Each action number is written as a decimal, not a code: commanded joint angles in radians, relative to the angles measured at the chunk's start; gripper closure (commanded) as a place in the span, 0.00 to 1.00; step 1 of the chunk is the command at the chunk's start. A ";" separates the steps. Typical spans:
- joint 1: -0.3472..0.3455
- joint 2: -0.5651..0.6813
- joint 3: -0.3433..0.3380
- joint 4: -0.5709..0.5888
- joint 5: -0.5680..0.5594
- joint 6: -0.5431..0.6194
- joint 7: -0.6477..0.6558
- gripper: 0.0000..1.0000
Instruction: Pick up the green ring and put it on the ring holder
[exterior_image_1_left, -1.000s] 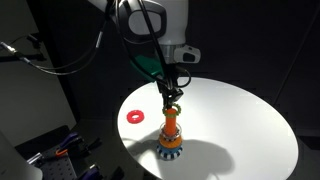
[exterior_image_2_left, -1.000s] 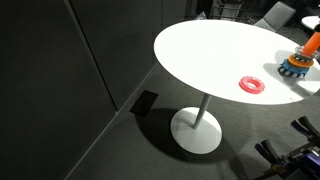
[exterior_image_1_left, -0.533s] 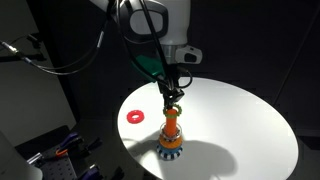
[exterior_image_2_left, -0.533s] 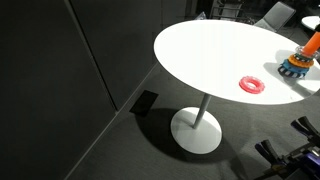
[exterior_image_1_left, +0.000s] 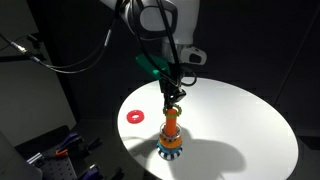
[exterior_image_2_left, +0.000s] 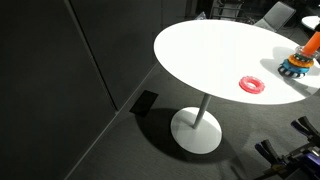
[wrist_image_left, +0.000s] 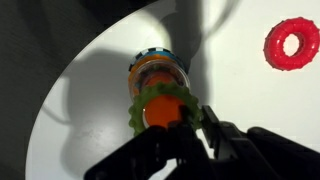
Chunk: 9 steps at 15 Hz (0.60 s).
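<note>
In the wrist view the green ring (wrist_image_left: 150, 97) sits around the orange tip of the ring holder (wrist_image_left: 160, 70), seen from straight above. The gripper (wrist_image_left: 197, 122) pinches the ring's rim on its right side with its dark fingers. In an exterior view the gripper (exterior_image_1_left: 173, 93) hangs directly over the ring holder (exterior_image_1_left: 171, 137), which is an orange peg on a banded base near the table's front edge. The ring itself is small but visible there. In an exterior view the holder (exterior_image_2_left: 299, 61) shows at the right edge, and the gripper is out of frame.
A flat red ring (exterior_image_1_left: 133, 115) lies on the round white table (exterior_image_1_left: 240, 120) beside the holder; it also shows in the wrist view (wrist_image_left: 291, 44) and in an exterior view (exterior_image_2_left: 252, 84). The table (exterior_image_2_left: 200, 50) stands on a single pedestal, with a dark floor around it.
The arm's upper part has shifted slightly to the right. The gripper stays over the peg with the ring.
</note>
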 joint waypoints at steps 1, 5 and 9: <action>-0.016 0.040 0.003 0.064 0.031 -0.066 -0.009 0.86; -0.019 0.049 0.004 0.082 0.029 -0.089 -0.009 0.42; -0.021 0.052 0.005 0.082 0.029 -0.096 -0.012 0.11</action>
